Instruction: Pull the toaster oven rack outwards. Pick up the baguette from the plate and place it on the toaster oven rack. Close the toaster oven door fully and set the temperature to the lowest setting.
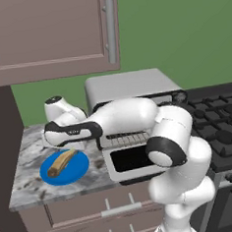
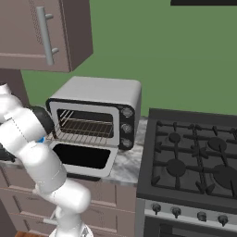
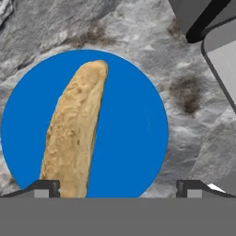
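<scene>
Blue plate (image 3: 133,138), flat round disc on the marbled grey countertop (image 3: 152,50), just beside the toaster oven (image 2: 99,115) at its knobless end; baguette (image 3: 73,133) lies on the plate, off-centre. Toaster oven door (image 2: 85,159) dropped open; toaster oven rack (image 2: 85,130) appears drawn forward to the cavity mouth, so the pick-up step seems in hand. Gripper (image 3: 117,189) hangs above the plate, jaws spread wide, nothing held; one fingertip overlaps the loaf's near end. Next move, by judgement: centre over the loaf, jaws across its narrow width, descend, close. Obscured: the arm hides much of the oven front in the left base view; the loaf's near end is cut off in the hand view.
</scene>
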